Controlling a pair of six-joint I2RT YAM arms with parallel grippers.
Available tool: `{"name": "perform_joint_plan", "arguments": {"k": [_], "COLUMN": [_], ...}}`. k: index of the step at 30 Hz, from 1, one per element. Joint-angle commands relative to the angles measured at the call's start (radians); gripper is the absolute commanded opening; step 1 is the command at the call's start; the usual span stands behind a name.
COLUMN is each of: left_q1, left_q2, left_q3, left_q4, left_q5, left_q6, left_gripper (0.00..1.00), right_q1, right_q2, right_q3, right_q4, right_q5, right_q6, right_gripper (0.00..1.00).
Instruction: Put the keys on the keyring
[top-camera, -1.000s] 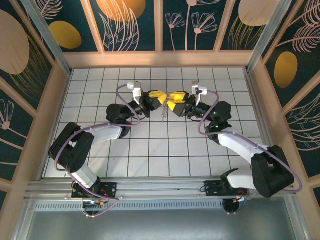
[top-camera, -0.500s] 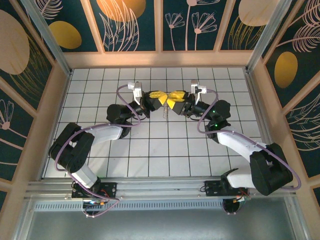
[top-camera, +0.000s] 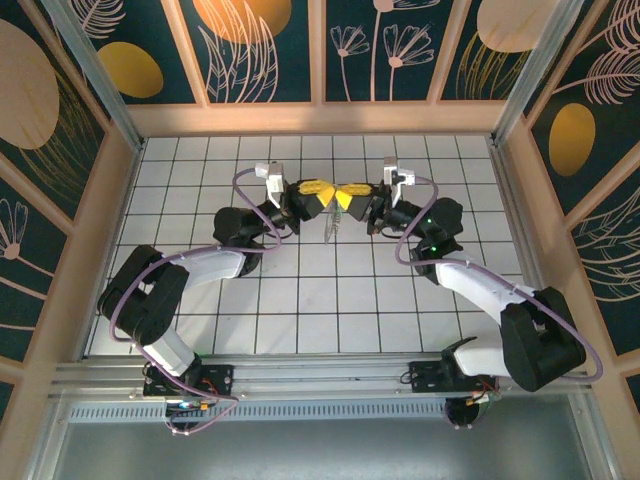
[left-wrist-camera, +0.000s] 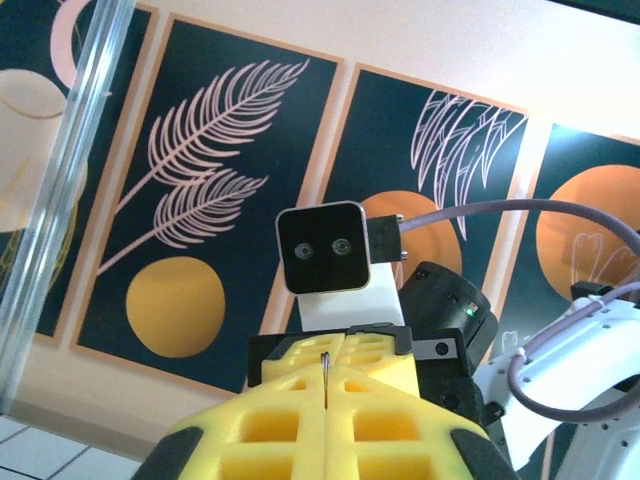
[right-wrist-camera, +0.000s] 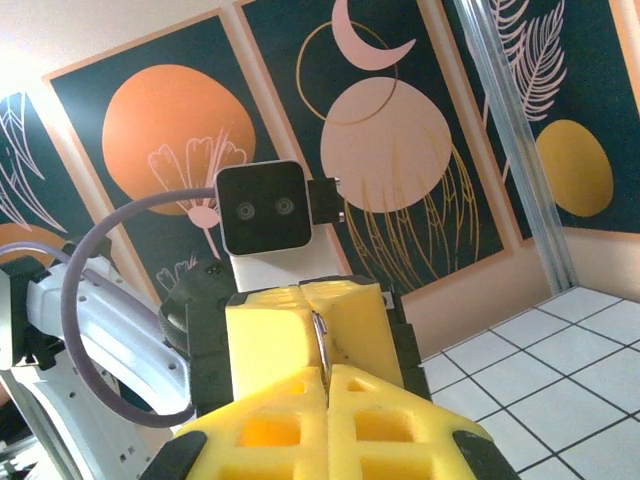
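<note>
Left pincer (left-wrist-camera: 325, 405) gripping thin dark wire of keyring (right-wrist-camera: 320, 345), yellow pads (left-wrist-camera: 270, 430) pressing flat together. Right pincer (right-wrist-camera: 328, 378) pinching same keyring, jaws sitting tight. Both pincers meeting tip to tip at keyring, left one on its left, right one on its right. Wrist views showing wire loop poking out between pads. Top view adding greyish pieces (top-camera: 335, 224) dangling below keyring, hanging over white tiled counter (top-camera: 300, 300); pieces too small to identify.
</note>
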Motion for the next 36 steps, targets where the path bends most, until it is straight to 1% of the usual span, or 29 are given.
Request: {"name": "perform_joint_plan", "arguments": {"k": [1,4,8,10,12,15,18,22,26,29,32,36], "left_q1": [-0.009,-0.009,-0.008,-0.006,-0.004,0.001,0.016,0.051,0.088,0.103,0.111,0.122], "left_q2": [-0.039,-0.087,-0.154,-0.185,-0.212,-0.227,-0.223,-0.206,-0.164,-0.125,-0.083,-0.039], "left_q3": [0.029,0.030,0.037,0.066,0.110,0.186,0.250,0.315,0.408,0.482,0.553,0.591], "left_q4": [0.063,-0.055,-0.239,-0.391,-0.570,-0.806,-0.980,-1.123,-1.282,-1.427,-1.576,-1.657], "left_q5": [-0.025,-0.044,-0.082,-0.082,-0.083,-0.069,-0.049,0.008,0.093,0.156,0.181,0.217], "left_q6": [0.059,0.146,0.274,0.368,0.468,0.604,0.698,0.779,0.856,0.929,1.005,1.047], "left_gripper": [0.20,0.30,0.39,0.40,0.41,0.41,0.41,0.42,0.43,0.44,0.44,0.44], "right_q1": [-0.024,-0.045,-0.074,-0.080,-0.081,-0.082,-0.081,-0.082,-0.085,-0.092,-0.098,-0.100], "right_q2": [-0.034,-0.041,-0.043,-0.045,-0.046,-0.041,-0.031,-0.007,0.034,0.057,0.075,0.104], "right_q3": [0.039,0.053,0.069,0.093,0.133,0.186,0.244,0.319,0.398,0.433,0.456,0.497], "right_q4": [-0.116,-0.204,-0.293,-0.379,-0.500,-0.636,-0.778,-0.961,-1.116,-1.176,-1.203,-1.260], "right_q5": [0.009,0.015,0.013,0.013,0.025,0.034,0.047,0.052,0.037,0.009,-0.023,-0.060], "right_q6": [-0.079,-0.120,-0.171,-0.229,-0.317,-0.424,-0.533,-0.666,-0.775,-0.821,-0.842,-0.874], "right_gripper": [0.00,0.00,0.00,0.00,0.00,0.00,0.00,0.00,0.00,0.00,0.00,0.00]}}
